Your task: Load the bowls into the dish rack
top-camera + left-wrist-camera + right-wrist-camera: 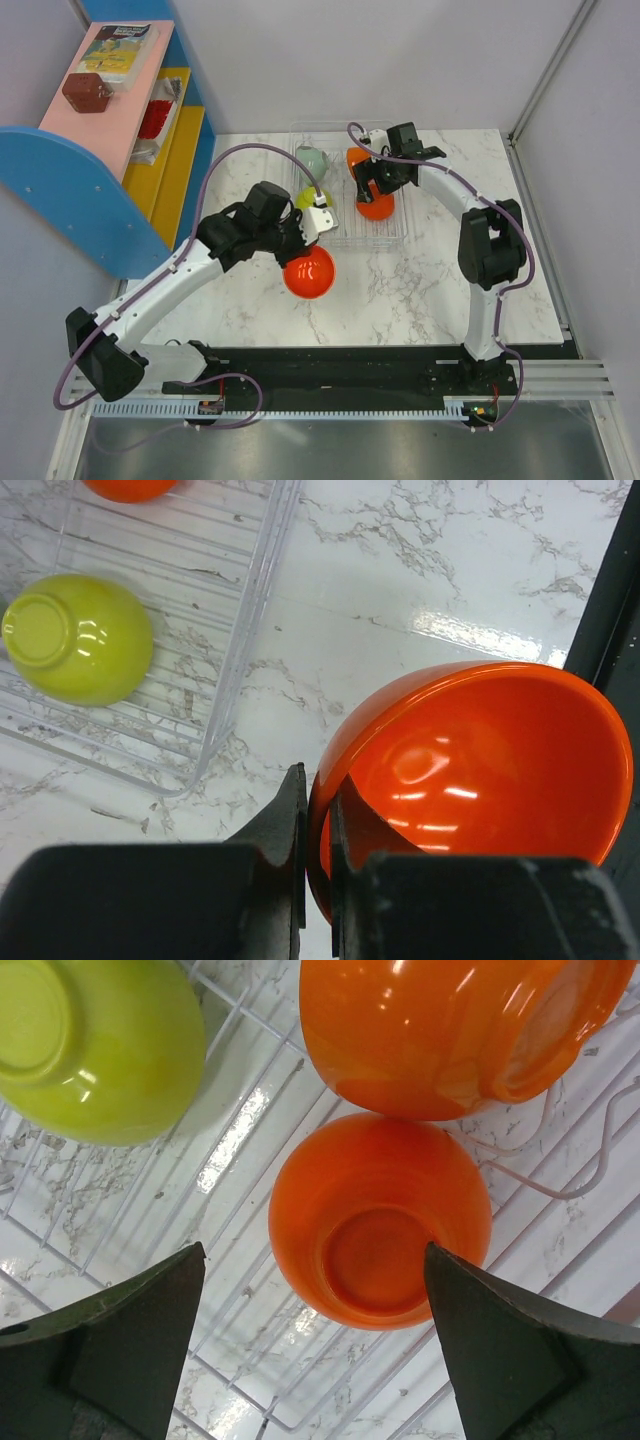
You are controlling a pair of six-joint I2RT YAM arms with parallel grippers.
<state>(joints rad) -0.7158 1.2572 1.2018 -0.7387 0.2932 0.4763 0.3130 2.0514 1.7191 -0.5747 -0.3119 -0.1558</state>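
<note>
The see-through wire dish rack (396,236) stands at the back middle of the table. In it are a pale green bowl (312,160), a yellow-green bowl (308,198) and two orange bowls (357,160) (376,206). My left gripper (306,248) is shut on the rim of a red-orange bowl (309,271), just in front of the rack. In the left wrist view its fingers (317,790) pinch the bowl's wall (480,770). My right gripper (314,1247) is open above an upside-down orange bowl (375,1220) in the rack (250,1120), without touching it.
A blue and yellow shelf unit (100,150) with packets stands at the left. The marble table (450,290) has a white wall behind and a metal post at the right. The rack's near corner (195,770) is left of the held bowl.
</note>
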